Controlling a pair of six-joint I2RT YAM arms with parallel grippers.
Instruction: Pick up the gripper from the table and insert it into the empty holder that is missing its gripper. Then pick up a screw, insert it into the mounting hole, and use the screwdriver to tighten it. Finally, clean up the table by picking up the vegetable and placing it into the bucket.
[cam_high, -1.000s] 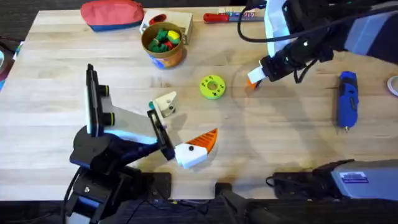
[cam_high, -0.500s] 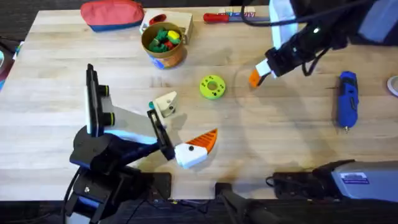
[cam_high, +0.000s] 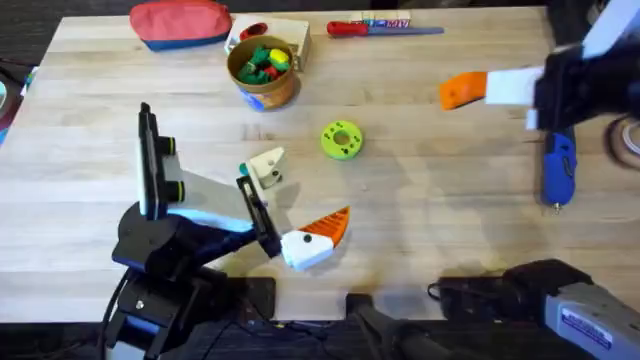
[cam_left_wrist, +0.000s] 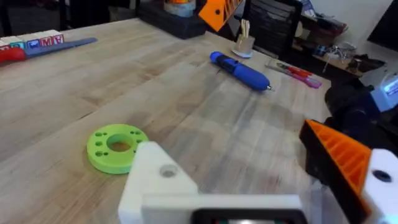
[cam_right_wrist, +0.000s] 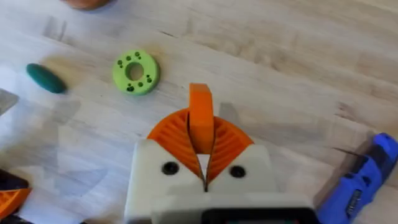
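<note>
My right gripper (cam_high: 462, 91) hangs above the table's right side, shut on the small orange gripper wedge (cam_right_wrist: 200, 109), which stands upright between its orange pads. My left gripper (cam_high: 305, 190) stands open low over the table's middle. One finger is the bare cream holder (cam_high: 268, 167), the other carries an orange tip (cam_high: 330, 225). The lime-green disc (cam_high: 341, 140) with its mounting hole lies flat between the arms. At the right lies the blue screwdriver (cam_high: 558, 165). Beside the holder rests the teal vegetable (cam_right_wrist: 45, 78). Far left of centre stands the bucket (cam_high: 264, 68). A screw is out of view.
A red pouch (cam_high: 180, 22) lies at the far edge, with a white box (cam_high: 290, 35) behind the bucket. A red-handled flat-bladed tool lies along the far edge. Bare wood stretches between the disc and the blue screwdriver.
My right gripper has risen and swung right, away from the green disc, with the orange wedge in it. The left arm has stayed still.
</note>
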